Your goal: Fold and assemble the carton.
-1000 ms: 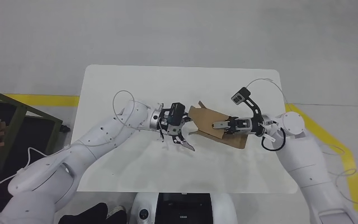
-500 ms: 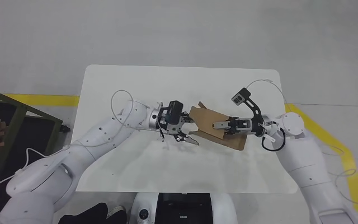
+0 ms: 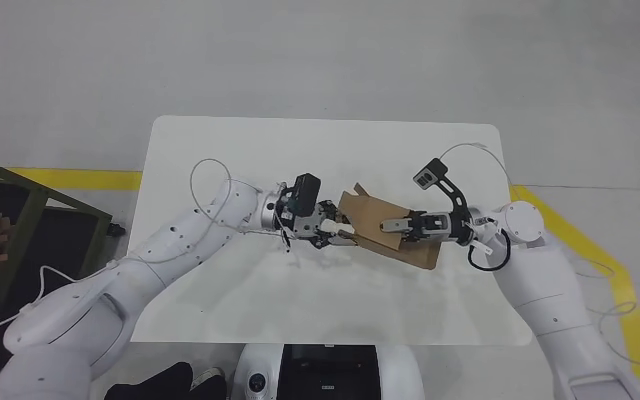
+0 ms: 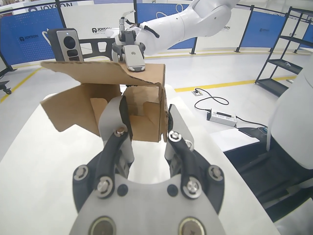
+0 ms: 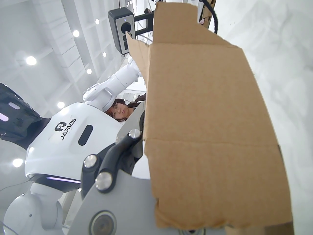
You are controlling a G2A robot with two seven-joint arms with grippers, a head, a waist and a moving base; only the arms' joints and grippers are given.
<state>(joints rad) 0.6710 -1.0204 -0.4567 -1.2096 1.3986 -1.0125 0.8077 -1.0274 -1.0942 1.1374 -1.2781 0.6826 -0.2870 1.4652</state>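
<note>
Right of centre above the white table hangs the carton, with an arm coming at it from either side of the top view. The right gripper is closed on the carton's top panel. To my eye that is there to pin the box in place and keep it propped up, so the other arm has something firm to work against. The left gripper is at the open end on the frame's left side, jaws spread moderately wide and holding nothing. Its fingers straddle the edge of one upright side wall without clamping it, which looks like lining up to catch or push a flap. The carton itself is plain brown corrugated board and only half erected. It is a shallow sleeve with its mouth facing the left gripper, one long flap jutting out level from the top, another splayed outward at the side, and small tabs partly turned in deeper inside. Nothing is tucked or locked yet, so I judge the folding to be at an early stage.
</note>
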